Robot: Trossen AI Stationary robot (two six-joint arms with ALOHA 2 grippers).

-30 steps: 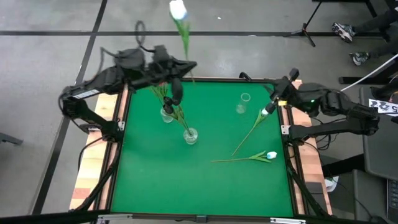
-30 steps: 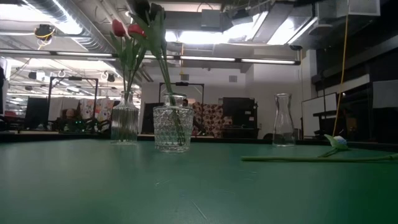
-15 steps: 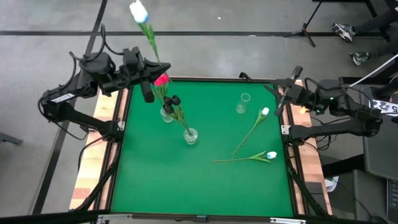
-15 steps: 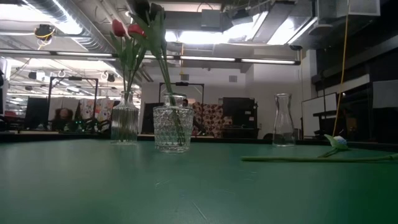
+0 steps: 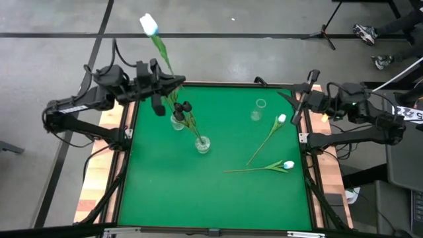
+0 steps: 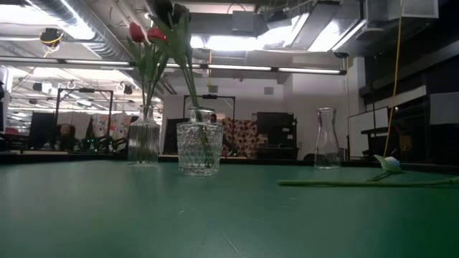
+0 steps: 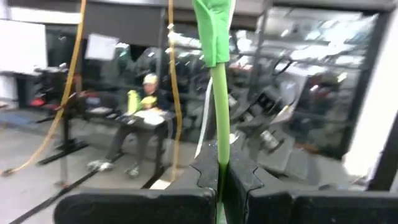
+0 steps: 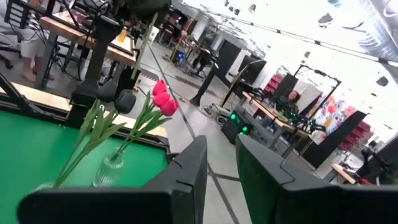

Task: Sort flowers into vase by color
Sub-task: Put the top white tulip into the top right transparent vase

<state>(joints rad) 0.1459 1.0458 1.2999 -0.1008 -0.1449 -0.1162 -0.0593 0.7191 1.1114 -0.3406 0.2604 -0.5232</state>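
Green-covered counter [image 5: 165, 198] is seen from above, with grey floor around it. A white-headed artificial tulip with a long green stem [image 5: 157, 41] is held clamped by the left hand [image 5: 164, 86] at the counter's far-left corner; the wrist view shows the stem [image 7: 219, 112] pinched between the closed fingers. Its long axis runs up and outward, head out past the counter edge. The clear empty glass bottle vase [image 5: 257, 110] lies well apart toward the right side, beyond the ribbed glass vase with pink-red tulips [image 5: 177, 121] and the cut-glass tumbler vase with dark-headed tulips [image 5: 202, 144]. A crossing over both filled vases is judged necessary. The right hand [image 5: 299, 106] is nearer that empty vase, at the right edge, fingers partly apart and gripping nothing. Two more white tulips lie flat on the counter: one [image 5: 268, 137] just beside the right hand, one [image 5: 261, 168] nearer the front.

Against the frame a second earlier, the left arm is pulled back off the counter and the held head is shifted leftward; the right hand is withdrawn from the lying tulip.
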